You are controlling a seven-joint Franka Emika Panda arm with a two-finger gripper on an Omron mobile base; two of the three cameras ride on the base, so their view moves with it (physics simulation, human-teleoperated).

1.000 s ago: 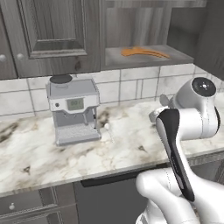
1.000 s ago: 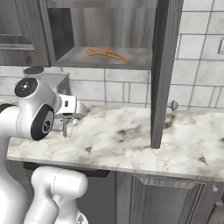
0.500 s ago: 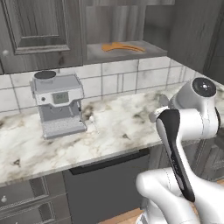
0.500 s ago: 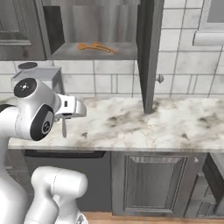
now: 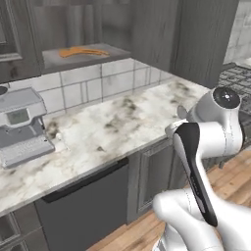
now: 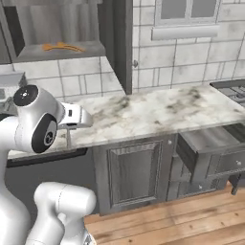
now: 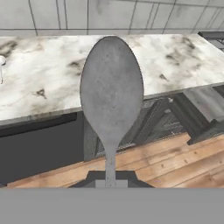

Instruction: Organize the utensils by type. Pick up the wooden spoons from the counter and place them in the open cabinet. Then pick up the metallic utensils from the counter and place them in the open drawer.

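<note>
A dark grey metallic spoon (image 7: 111, 94) stands bowl-up in the hand view, its handle pinched between my gripper's (image 7: 111, 178) shut fingers. From the right base view the gripper (image 6: 76, 118) hovers at the counter's (image 6: 153, 112) front edge, with the spoon (image 6: 68, 139) pointing down below it. Two orange-brown wooden spoons (image 5: 81, 51) lie on the shelf of the open cabinet (image 6: 57, 51), up and to the left. The open drawer (image 6: 206, 143) juts out under the counter to the right, also seen in the hand view as the drawer (image 7: 194, 114) beyond the spoon.
A silver coffee machine (image 5: 19, 128) stands on the counter at the left. The cabinet's open door (image 6: 122, 43) hangs over the counter's middle. A stove (image 6: 230, 89) adjoins the counter's right end. Wooden floor (image 6: 191, 215) lies in front of the base cabinets.
The base has driven to the right, so the whole scene has slid left; the open drawer and the stove have come into view. The gripper stays shut on the spoon.
</note>
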